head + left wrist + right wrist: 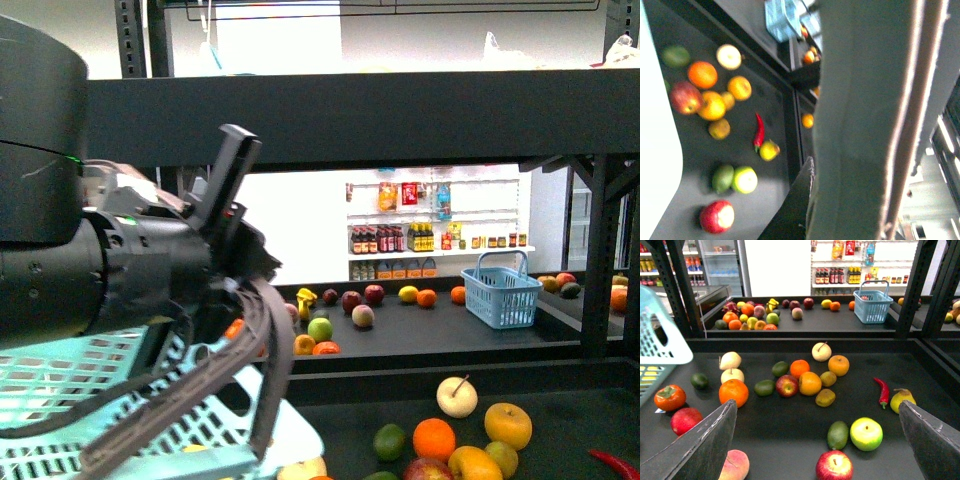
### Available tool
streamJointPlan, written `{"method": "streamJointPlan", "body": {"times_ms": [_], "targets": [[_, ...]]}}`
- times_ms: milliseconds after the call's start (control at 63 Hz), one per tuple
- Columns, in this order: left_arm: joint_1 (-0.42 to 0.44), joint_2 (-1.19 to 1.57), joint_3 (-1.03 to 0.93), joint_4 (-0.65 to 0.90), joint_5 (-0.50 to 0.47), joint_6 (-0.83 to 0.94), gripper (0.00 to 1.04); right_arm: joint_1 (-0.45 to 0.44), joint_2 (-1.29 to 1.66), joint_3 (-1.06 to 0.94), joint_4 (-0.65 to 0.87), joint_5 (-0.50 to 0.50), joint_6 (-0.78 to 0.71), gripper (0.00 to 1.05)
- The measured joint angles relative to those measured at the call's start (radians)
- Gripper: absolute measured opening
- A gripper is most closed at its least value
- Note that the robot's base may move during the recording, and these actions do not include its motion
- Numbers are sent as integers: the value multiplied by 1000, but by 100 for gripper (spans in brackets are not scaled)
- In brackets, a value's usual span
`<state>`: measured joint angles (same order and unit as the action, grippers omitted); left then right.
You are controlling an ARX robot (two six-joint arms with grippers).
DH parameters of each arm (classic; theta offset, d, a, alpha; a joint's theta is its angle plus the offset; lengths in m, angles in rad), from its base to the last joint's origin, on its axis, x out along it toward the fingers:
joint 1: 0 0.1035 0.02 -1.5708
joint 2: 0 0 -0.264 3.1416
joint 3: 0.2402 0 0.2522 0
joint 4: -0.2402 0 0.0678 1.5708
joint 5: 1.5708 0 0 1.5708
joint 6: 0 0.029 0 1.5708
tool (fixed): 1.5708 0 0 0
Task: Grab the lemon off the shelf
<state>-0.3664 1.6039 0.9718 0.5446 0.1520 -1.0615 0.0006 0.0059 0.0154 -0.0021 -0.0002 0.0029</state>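
On the black shelf [805, 440] deck, scattered fruit; behind, white wall shelves [855, 262].

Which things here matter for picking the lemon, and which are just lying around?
For the job: lemon, shelf, right gripper.
Lying about: red chili, cream apple, orange, blue basket.

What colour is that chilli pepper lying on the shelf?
Red chilli pepper, clearest in the right wrist view.

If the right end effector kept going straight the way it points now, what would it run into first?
Probably the fruit cluster, around the red apple and orange on the shelf deck; depth is unclear. Its fingers are spread wide.
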Motion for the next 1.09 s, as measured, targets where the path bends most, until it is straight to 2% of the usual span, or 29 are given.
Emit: {"method": "streamJointPlan", "body": {"times_ms": [175,254,397,524,619,809,1095], "targets": [[117,-3,0,79,-108,-89,7,0,-1,0,0,-1,0,97],[209,-3,0,151,-170,-178,7,0,-1,0,0,-1,0,97],[350,-2,5,282,-203,-285,7,0,-1,0,0,0,0,97],[480,35,27,385,-157,-326,7,0,-1,0,0,-1,0,97],[538,74,26,477,-136,-362,7,0,-1,0,0,-1,0,97],[620,151,26,577,-105,-457,7,0,-1,0,0,-1,0,97],[705,271,68,601,-34,-514,7,0,-1,0,0,0,0,97]]}}
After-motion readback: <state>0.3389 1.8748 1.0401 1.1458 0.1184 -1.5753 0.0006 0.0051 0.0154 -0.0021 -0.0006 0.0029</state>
